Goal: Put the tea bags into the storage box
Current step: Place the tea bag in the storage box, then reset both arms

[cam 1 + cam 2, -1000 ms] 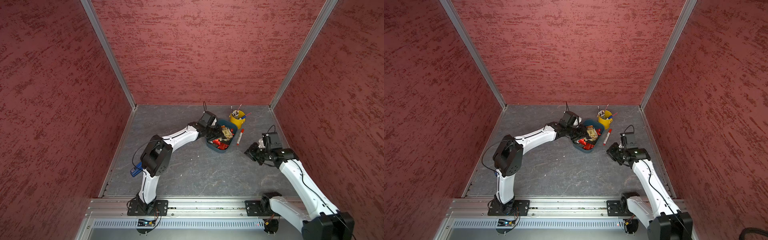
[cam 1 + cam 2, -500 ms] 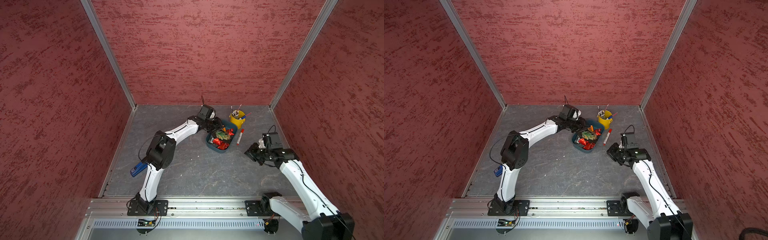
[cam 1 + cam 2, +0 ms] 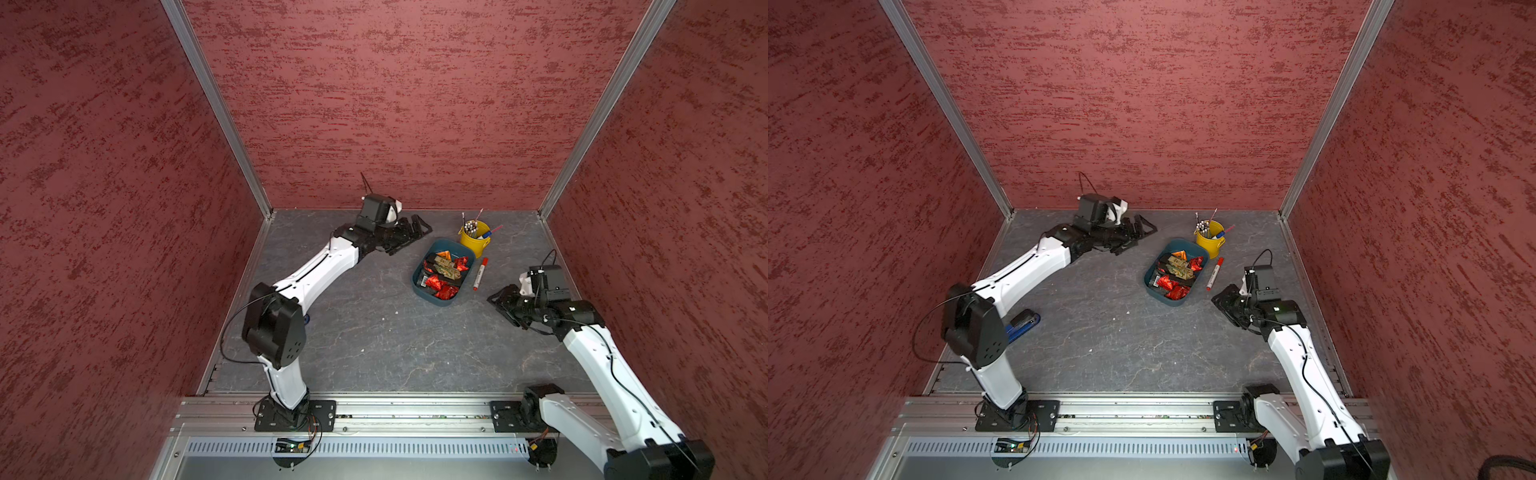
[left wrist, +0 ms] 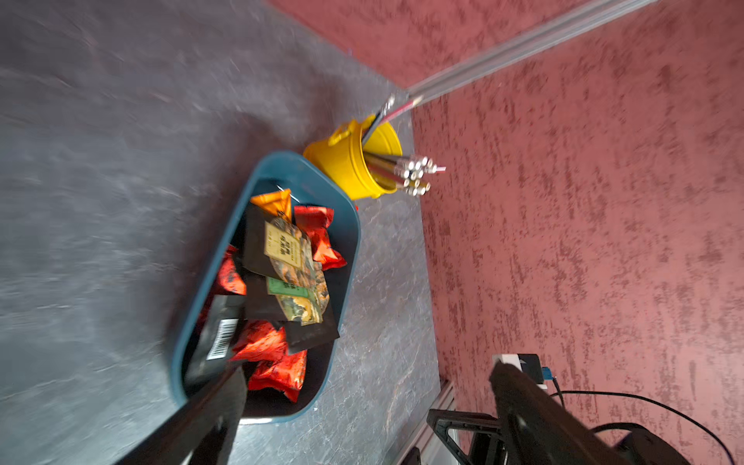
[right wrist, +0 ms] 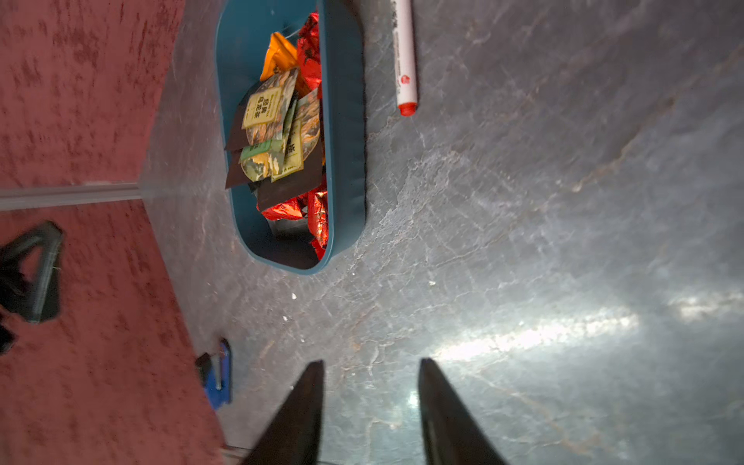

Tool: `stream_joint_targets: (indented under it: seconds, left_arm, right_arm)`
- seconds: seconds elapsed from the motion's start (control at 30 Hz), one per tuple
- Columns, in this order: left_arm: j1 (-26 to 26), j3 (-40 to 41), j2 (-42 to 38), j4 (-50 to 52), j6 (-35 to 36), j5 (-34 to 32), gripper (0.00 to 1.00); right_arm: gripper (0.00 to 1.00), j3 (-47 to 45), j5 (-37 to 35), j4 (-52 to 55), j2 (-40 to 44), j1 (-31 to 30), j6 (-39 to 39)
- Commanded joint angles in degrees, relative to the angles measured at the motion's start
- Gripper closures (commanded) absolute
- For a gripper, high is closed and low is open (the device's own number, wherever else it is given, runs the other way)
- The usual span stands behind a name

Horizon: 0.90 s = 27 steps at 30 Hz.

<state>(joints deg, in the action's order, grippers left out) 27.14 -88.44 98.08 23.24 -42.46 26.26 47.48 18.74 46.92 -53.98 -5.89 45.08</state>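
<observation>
The tea bags (image 4: 282, 277) lie heaped in the storage box (image 4: 290, 173), just beside the yellow cup (image 4: 350, 161). The lower packets are hidden under the black sachets. In the left wrist view one finger (image 4: 217, 406) covers a corner of the box.

The left gripper (image 4: 367, 366) is spread wide and empty, apart from the box. The right gripper (image 5: 371, 362) is parted with nothing between its fingers, over the bare table (image 5: 563, 201).

One sachet shows a barcode (image 4: 221, 342). A yellow label (image 5: 263, 106) carries what seem to be Chinese characters, too small to read. The marker pen (image 5: 404, 60) is cut off at the edge and its print is blurred.
</observation>
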Motion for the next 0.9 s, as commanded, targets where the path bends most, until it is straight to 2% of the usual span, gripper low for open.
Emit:
stream_joint_targets:
  seconds: [0.0, 0.03, 0.1, 0.17, 0.23, 0.3, 0.4, 0.5, 0.57, 0.67, 0.77, 0.87]
  left_arm:
    - [-3.2, 4.9, -5.6, 6.5, 6.6, -3.6, 0.0]
    - [-4.1, 6.6, -7.8, 7.6, 8.6, -5.1, 0.0]
    - [-5.7, 10.9, -13.0, 10.0, 14.3, -11.4, 0.0]
    - [-6.7, 16.1, -18.6, 9.9, 20.8, -18.8, 0.0]
    - [-8.6, 23.0, -24.3, 6.4, 25.8, -24.6, 0.0]
    - [-11.7, 31.4, -30.2, -0.2, 27.9, -30.1, 0.0]
    - [-17.0, 43.0, -38.2, -11.4, 31.1, -32.1, 0.0]
    - [-20.3, 51.0, -44.3, -19.5, 35.1, -34.6, 0.0]
    - [-22.0, 54.4, -46.0, -22.8, 37.7, -35.0, 0.0]
    - [-24.9, 58.8, -44.8, -28.8, 37.9, -32.9, 0.0]
    - [-26.2, 64.9, -40.8, -42.0, 39.0, -32.5, 0.0]
    - [-26.8, 70.2, -33.7, -59.6, 41.3, -34.1, 0.0]
  right_arm:
    - [0.28, 2.5, -1.8, -0.4, 0.7, 0.4, -2.7]
    - [0.23, 3.0, -2.3, -0.1, 0.6, 0.4, -3.2]
    - [0.02, 4.4, -4.5, 0.8, 0.4, 0.2, -4.4]
    - [0.02, 5.5, -7.7, 0.8, 0.7, 0.0, -6.2]
    - [0.02, 6.6, -13.8, 0.6, 1.4, -1.2, -8.0]
    - [0.02, 6.4, -22.2, -1.2, 2.5, -3.3, -11.1]
    - [0.01, 4.6, -32.9, -6.5, 3.4, -7.4, -17.3]
    - [0.02, 3.5, -46.2, -12.5, 2.8, -14.6, -24.5]
    - [0.02, 1.3, -53.3, -18.7, 2.3, -18.4, -26.4]
    - [0.02, -6.7, -53.4, -31.8, 2.0, -19.1, -22.4]
    - [0.02, -12.5, -57.4, -40.5, 1.3, -19.8, -20.9]
    - [0.02, -17.5, -61.4, -50.5, 1.2, -20.6, -28.2]
